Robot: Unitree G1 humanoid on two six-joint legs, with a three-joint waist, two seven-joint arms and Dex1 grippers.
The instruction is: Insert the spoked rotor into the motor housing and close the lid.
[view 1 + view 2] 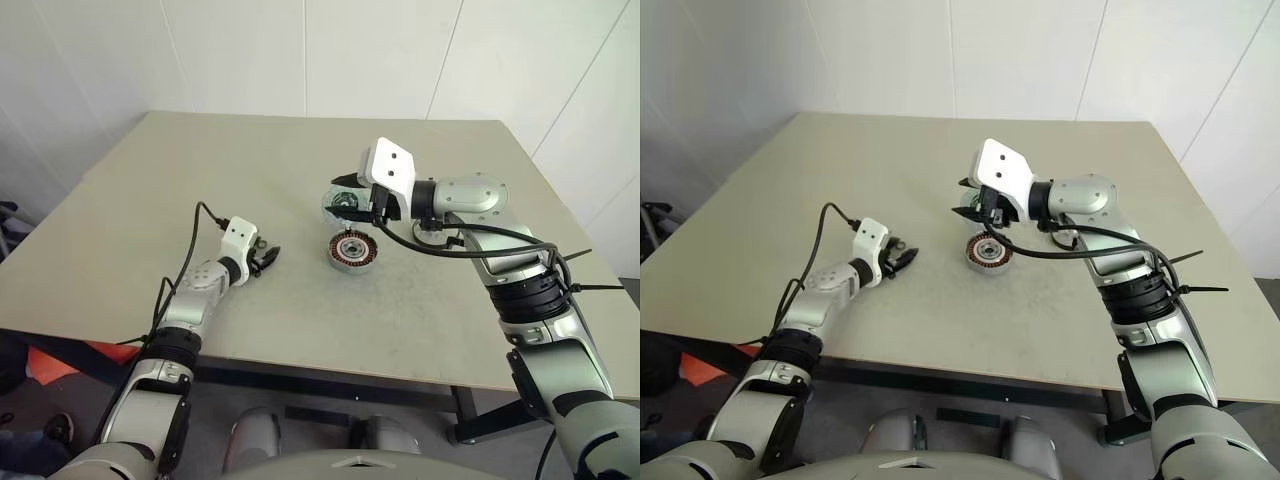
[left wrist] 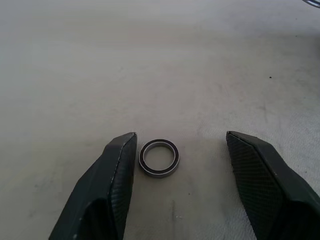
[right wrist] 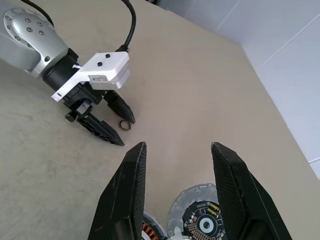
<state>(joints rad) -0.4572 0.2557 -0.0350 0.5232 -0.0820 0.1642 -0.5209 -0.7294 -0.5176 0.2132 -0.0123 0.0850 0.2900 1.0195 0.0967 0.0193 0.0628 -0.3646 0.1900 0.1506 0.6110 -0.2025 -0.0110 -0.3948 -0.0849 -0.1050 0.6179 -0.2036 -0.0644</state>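
The motor housing (image 1: 351, 250), a short ring with copper windings, sits near the table's middle. Just behind it lies the lid, a flat grey disc with a dark centre. My right gripper (image 1: 345, 200) hovers above the lid, open, with nothing between its fingers. The spoked rotor, a shiny silver disc, is partly hidden behind my right forearm. To the left, my left gripper (image 1: 265, 257) is low on the table, open, its fingers either side of a small black-and-silver ring (image 2: 159, 157) that sits close to one finger (image 2: 117, 170).
The beige table (image 1: 250, 160) has bare room at the back and left. White walls stand behind it. A black cable (image 1: 195, 235) loops from my left wrist, and another runs along my right arm.
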